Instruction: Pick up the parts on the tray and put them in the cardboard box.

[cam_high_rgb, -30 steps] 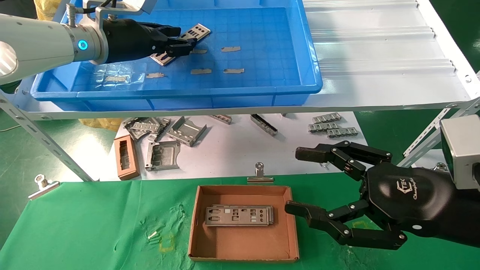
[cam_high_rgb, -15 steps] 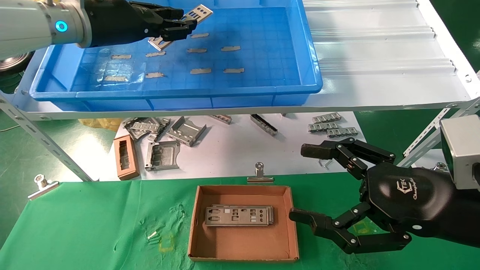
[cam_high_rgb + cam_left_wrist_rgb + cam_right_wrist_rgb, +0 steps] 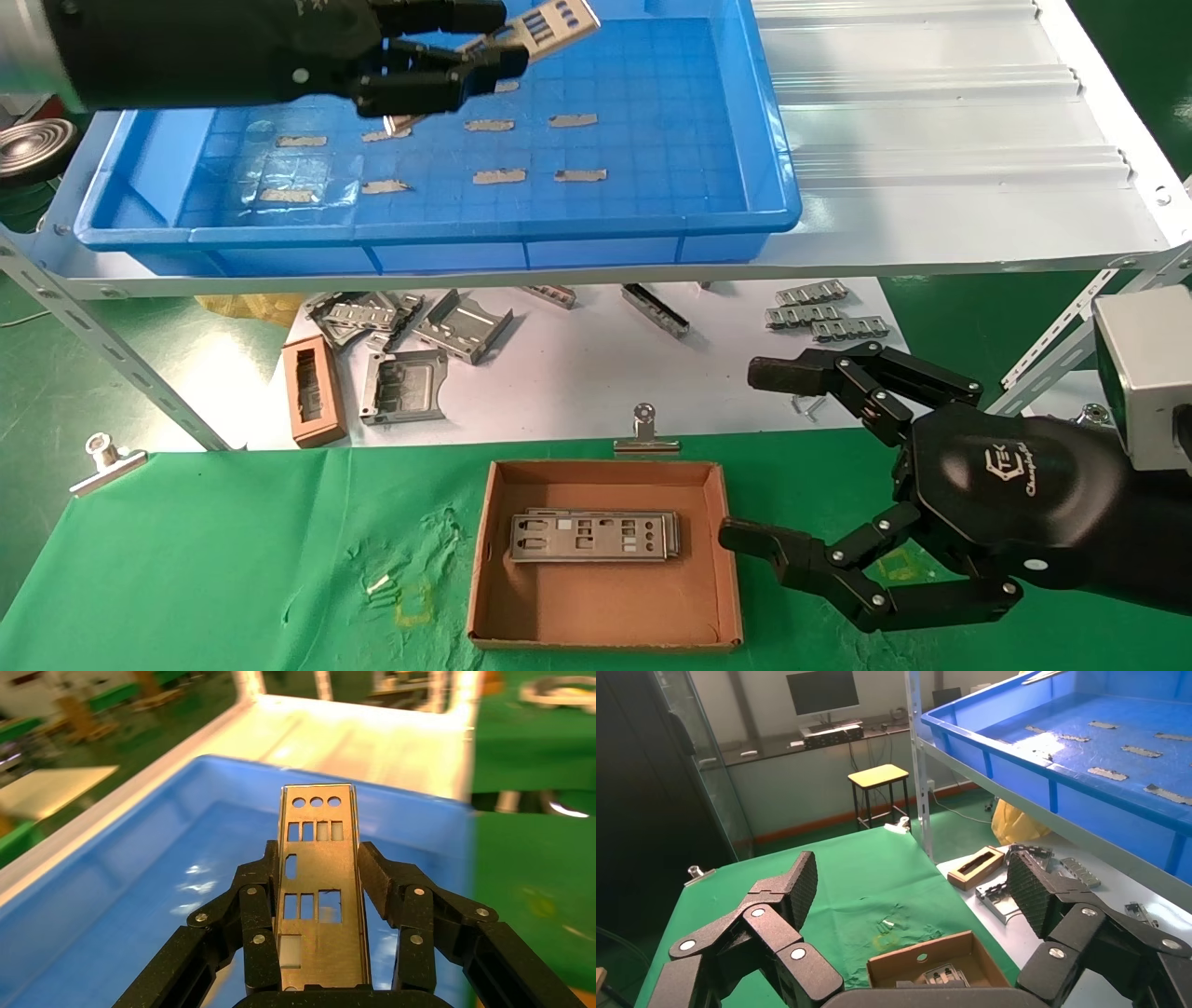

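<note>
Hovering low over the green cloth [image 3: 233, 559], the right gripper [image 3: 745, 457] sits nearest the camera with its black fingers [image 3: 801, 373] spread wide apart, holding nothing. Just beside its lower fingertip lies the cardboard box [image 3: 605, 629], a shallow brown square; the right wrist view shows the same box [image 3: 947, 955] between and beyond the spread fingers. Inside the box, toward the wall farther from the camera, rests a small stack of silvery punched plates [image 3: 594, 535], lying flat and lengthwise across it. A metal binder clip [image 3: 644, 436] sits at the cloth's edge just past the box, and another clip [image 3: 104, 460] lies well away on the robot's left. Beyond the cloth, on a white lower surface [image 3: 596, 391], lie bent grey metal brackets [image 3: 410, 335] and a small narrow brown holder [image 3: 314, 390]. Above and farther back, on a white shelf [image 3: 931, 186], stands the big blue tray [image 3: 764, 121], its gridded floor dotted with grey tape scraps [image 3: 498, 176]. The left gripper [image 3: 475, 42] is farthest away, raised over the tray's far part, its fingers [image 3: 419, 89] closed on the sides of one silvery plate [image 3: 549, 23]. That plate is lifted off the tray floor, tilted, and sticks out past the fingertips. In the left wrist view the held plate [image 3: 320, 881] runs straight out between the two fingers, clamped along both long edges, with the blue tray wall [image 3: 140, 832] behind it.
</note>
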`<state>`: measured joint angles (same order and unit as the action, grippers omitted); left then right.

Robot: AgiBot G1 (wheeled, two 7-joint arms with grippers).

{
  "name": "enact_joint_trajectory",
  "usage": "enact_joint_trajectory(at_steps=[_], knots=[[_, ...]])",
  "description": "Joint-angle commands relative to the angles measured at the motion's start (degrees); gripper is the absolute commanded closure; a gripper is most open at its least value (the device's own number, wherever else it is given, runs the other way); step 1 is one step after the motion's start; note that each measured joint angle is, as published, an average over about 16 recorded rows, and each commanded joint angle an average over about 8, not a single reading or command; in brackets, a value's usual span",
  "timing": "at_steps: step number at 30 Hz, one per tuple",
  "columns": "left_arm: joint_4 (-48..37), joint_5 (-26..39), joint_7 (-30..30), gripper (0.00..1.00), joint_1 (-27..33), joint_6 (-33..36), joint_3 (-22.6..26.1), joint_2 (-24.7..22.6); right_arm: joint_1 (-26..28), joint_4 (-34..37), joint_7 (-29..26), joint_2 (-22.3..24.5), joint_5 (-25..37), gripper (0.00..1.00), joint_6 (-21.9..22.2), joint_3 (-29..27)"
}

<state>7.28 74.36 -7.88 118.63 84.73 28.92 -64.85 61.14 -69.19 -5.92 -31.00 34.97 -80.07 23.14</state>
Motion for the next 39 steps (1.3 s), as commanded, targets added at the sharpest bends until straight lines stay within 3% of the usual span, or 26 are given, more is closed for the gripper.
enact_joint_trajectory(at_steps=[1,6,14,18,32,34,39], knots=[[0.05,-0.21,-1.21,1.0,0.15,3.85,-0.2,0.79,0.0,0.0,0.0,0.0,0.0,0.0,0.0,0.0],[6.62,-2.65,-1.44,1.0,-3.05,7.34,1.14,2.15,0.0,0.0,0.0,0.0,0.0,0.0,0.0,0.0],[33.87,-14.6,6.86,1.0,-14.58,6.94,9.59,11.62,0.0,0.0,0.0,0.0,0.0,0.0,0.0,0.0],[42.88,-16.59,8.34,1.0,-20.13,4.58,13.28,15.21,0.0,0.0,0.0,0.0,0.0,0.0,0.0,0.0],[48.07,-5.4,-2.67,1.0,-40.18,-17.61,19.29,7.81,0.0,0.0,0.0,0.0,0.0,0.0,0.0,0.0],[47.91,-4.27,-3.73,0.92,-41.28,-20.13,19.49,6.9,0.0,0.0,0.0,0.0,0.0,0.0,0.0,0.0],[47.3,-1.66,-5.97,0.29,-42.35,-23.87,20.13,5.36,0.0,0.0,0.0,0.0,0.0,0.0,0.0,0.0]])
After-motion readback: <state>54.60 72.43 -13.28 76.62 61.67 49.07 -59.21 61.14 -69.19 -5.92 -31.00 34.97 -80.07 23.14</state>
